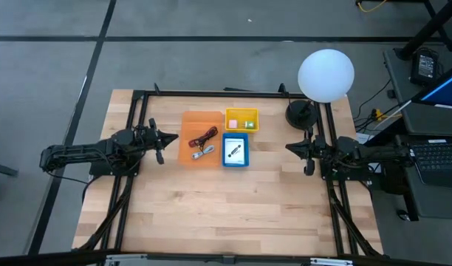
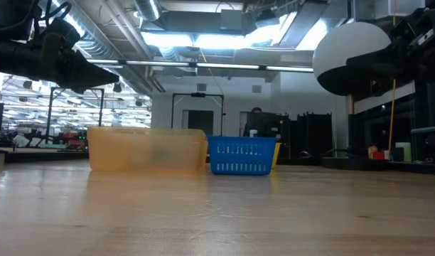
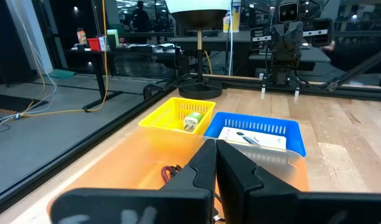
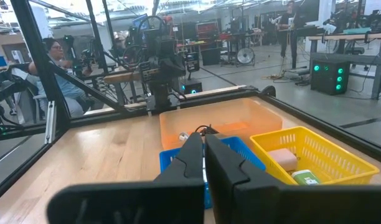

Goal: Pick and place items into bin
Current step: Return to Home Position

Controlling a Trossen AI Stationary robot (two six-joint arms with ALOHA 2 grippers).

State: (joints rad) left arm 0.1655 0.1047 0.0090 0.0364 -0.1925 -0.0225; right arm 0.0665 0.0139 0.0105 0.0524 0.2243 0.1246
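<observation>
Three bins stand mid-table at the far side. The orange bin point(image 1: 200, 137) holds a red cable point(image 1: 207, 136), a black cable and a pale cable point(image 1: 202, 152). The blue bin point(image 1: 235, 151) holds white cards with black marks point(image 3: 253, 138). The yellow bin point(image 1: 241, 120) holds a pink piece point(image 1: 234, 123) and a green piece point(image 1: 249, 124). My left gripper point(image 1: 161, 140) hovers shut and level at the table's left, beside the orange bin. My right gripper point(image 1: 293, 147) hovers shut and level at the right, clear of the bins.
A lamp with a white globe point(image 1: 326, 74) and a black base point(image 1: 300, 113) stands at the far right. A black frame point(image 1: 211, 94) runs along the table's far edge and down both sides. Bare wood point(image 1: 226, 214) fills the near half. People show in the room beyond.
</observation>
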